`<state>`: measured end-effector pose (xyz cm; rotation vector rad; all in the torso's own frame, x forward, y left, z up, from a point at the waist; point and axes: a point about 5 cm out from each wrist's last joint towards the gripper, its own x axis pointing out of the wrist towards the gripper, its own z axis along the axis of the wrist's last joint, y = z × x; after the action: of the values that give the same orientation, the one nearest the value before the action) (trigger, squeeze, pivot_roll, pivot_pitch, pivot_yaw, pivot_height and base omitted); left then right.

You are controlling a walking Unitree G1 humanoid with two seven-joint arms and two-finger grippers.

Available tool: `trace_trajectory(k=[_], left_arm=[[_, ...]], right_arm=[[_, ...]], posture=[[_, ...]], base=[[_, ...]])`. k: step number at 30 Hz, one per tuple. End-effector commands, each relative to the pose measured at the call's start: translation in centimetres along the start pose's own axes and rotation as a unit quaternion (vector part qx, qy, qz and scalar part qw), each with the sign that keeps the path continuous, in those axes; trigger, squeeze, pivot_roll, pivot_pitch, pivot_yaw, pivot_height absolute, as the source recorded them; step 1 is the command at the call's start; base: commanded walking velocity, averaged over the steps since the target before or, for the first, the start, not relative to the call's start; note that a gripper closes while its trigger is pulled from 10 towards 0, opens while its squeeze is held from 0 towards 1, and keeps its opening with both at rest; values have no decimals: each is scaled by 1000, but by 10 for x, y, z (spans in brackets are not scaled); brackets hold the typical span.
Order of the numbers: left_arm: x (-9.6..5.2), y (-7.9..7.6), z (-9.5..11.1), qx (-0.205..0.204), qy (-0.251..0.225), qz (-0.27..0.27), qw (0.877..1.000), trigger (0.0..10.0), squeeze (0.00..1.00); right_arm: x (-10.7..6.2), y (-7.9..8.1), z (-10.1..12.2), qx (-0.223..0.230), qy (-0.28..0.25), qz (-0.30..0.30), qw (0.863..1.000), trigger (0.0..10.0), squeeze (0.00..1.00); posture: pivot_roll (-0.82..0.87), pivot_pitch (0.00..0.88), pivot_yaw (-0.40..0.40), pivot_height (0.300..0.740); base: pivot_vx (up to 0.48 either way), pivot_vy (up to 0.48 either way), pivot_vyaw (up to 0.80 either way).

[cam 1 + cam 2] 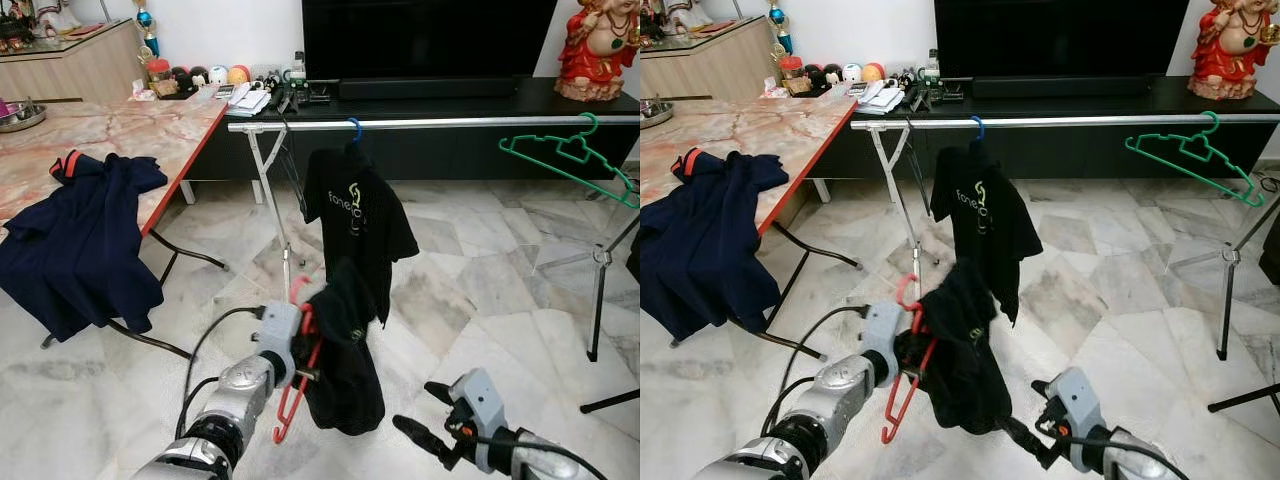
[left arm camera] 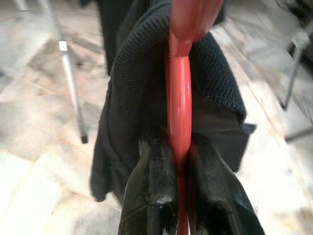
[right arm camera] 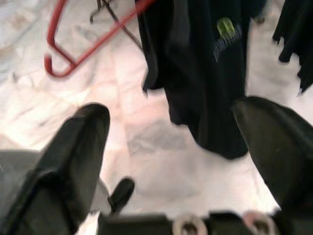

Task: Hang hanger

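Note:
My left gripper (image 1: 301, 362) is shut on a red hanger (image 1: 289, 408) with a black shirt (image 1: 346, 350) draped over it, held low in front of the silver rail (image 1: 450, 122). In the left wrist view the two fingers (image 2: 151, 191) pinch the red hanger (image 2: 179, 98) with dark cloth behind it. A second black shirt (image 1: 355, 215) hangs from the rail on a blue-hooked hanger (image 1: 354, 127). A bare green hanger (image 1: 570, 155) hangs further right. My right gripper (image 1: 420, 412) is open, low and to the right of the held shirt (image 3: 205, 73).
A marble table (image 1: 150, 130) with a red edge stands on the left, a navy shirt (image 1: 80, 240) draped over its side. The rack's legs (image 1: 597, 290) stand on the tiled floor. Behind the rail are a black TV console (image 1: 420, 95) and a red statue (image 1: 600, 45).

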<state>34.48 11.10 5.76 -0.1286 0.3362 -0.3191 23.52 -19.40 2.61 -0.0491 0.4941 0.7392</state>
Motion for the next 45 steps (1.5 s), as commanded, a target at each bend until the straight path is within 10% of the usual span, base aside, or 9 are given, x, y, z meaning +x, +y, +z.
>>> trace_trajectory(k=[1, 9, 15, 26, 39, 40, 41, 45], left_arm=[[2, 4, 14, -14, -30, 18, 999, 10000, 0], [1, -6, 7, 19, -14, -61, 998, 10000, 0], [-6, -17, -3, 62, 12, -184, 981, 10000, 0], [-18, -25, -19, 147, 79, -316, 934, 10000, 0], [-27, -39, -9, 203, 91, -428, 876, 10000, 0], [-28, -41, -7, 210, 92, -437, 870, 10000, 0], [-29, -43, -6, 215, 92, -446, 864, 10000, 0], [-32, -49, -3, 242, 96, -474, 841, 10000, 0]], right_arm=[[0, 2, 0, -6, 1, 2, 1000, 10000, 0], [-8, -35, 17, -21, -39, -172, 984, 10000, 0], [-24, -66, 74, -41, -143, -244, 958, 10000, 0], [-48, -58, 125, -226, -71, 34, 971, 10000, 0], [-53, -45, 108, -221, 64, 240, 943, 10000, 0], [-51, -43, 107, -211, 63, 252, 942, 10000, 635], [-49, -42, 107, -203, 60, 261, 942, 10000, 976], [-40, -38, 105, -215, 66, 287, 931, 10000, 1000]], posture=[[-94, 24, 32, 740], [-98, 12, 34, 740], [-97, 3, 36, 740], [-108, 3, 37, 740], [-100, 5, 34, 740], [-98, 5, 34, 740], [-93, 4, 33, 740], [-88, 6, 33, 740]], base=[[0, 0, 0], [0, 0, 0], [0, 0, 0], [0, 0, 0], [0, 0, 0], [0, 0, 0], [0, 0, 0], [0, 0, 0]])
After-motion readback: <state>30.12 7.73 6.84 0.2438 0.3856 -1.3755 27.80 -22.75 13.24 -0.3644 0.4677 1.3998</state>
